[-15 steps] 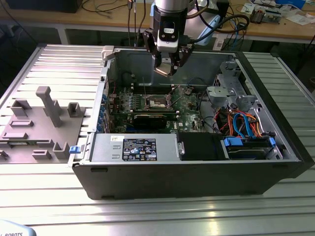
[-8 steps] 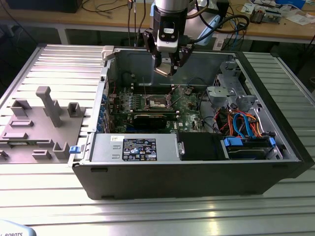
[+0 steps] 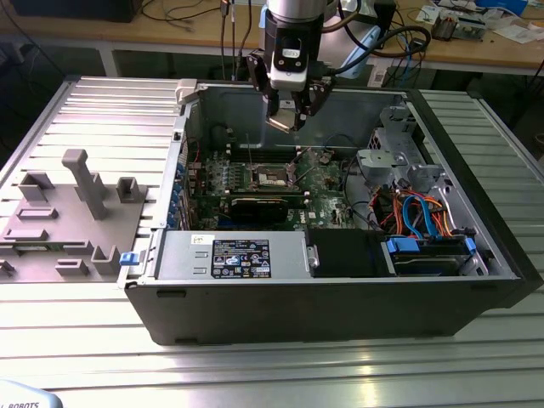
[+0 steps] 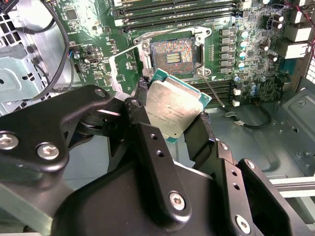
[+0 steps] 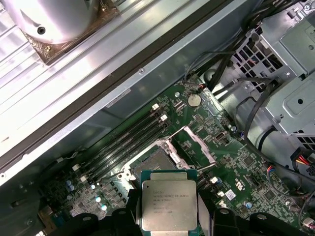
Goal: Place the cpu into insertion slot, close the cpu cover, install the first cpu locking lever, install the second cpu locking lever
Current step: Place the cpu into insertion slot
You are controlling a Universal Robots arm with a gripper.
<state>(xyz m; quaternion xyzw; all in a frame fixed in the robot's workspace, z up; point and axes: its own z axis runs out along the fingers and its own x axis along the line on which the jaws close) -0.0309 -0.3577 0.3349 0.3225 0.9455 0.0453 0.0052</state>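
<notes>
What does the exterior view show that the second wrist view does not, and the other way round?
Exterior view: the whole open computer case on the slatted table, with a grey fixture block at the exterior view's left. Second wrist view: the open socket's contacts and the cpu's pale metal face. Both: the gripper shut on the cpu above the green motherboard.

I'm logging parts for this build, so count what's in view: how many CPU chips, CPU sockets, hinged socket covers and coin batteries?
cpu: 1
CPU socket: 1
cpu cover: 1
coin battery: 1
Total: 4
</notes>
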